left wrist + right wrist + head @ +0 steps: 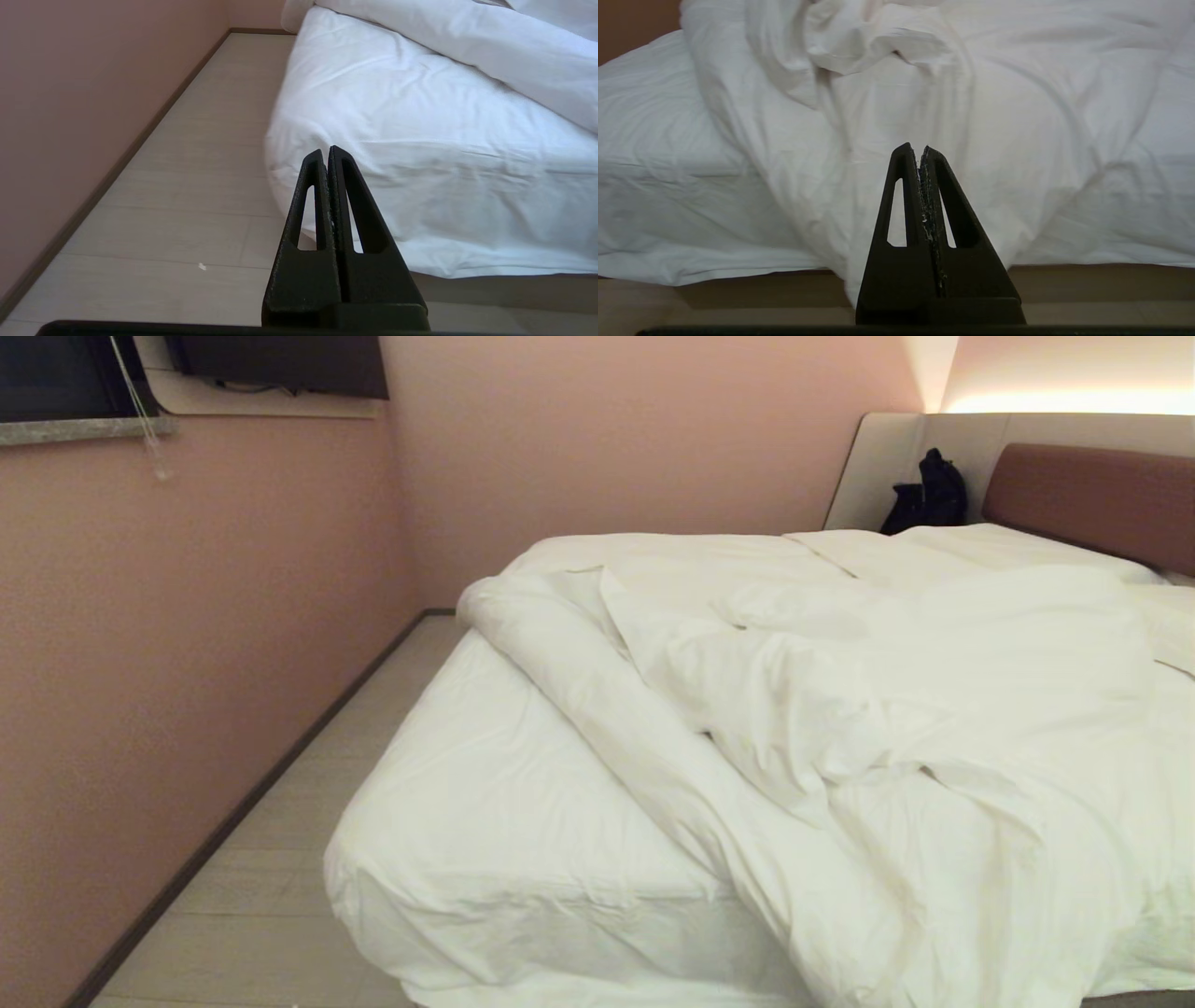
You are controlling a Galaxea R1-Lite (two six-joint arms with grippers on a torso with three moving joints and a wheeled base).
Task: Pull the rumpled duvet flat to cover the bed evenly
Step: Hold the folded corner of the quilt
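Left of the scene: pink wall, pale plank floor (pixel 308 821), one dark window with a pull cord at the upper corner.

Left end effector (pixel 326 154), black, two tapered fingers pressed together, clenched on nothing; it hangs low beside the near left corner of the bed, apart from it.

One wide low bed with a thin white fitted sheet (pixel 504 784). Its left strip lies bare from the foot towards the head.

One large, puffy white duvet (pixel 840 709), bunched to the right of that strip. Its left edge is rolled into a thick ridge running diagonally from the far left side to the foot, where a fold spills over the end. Judgement: soft, light for its bulk and limp; it should drag, not slide. Best hold looks to be the rolled left edge near the foot, pinching a thick fold.

Right end effector (pixel 920 151), same black pair of fingers, also clenched and empty, facing the hanging fold.

Far right: one reddish-brown padded headboard (pixel 1092 495), one black bag (pixel 929 490) beside it. Pillows cannot be counted.
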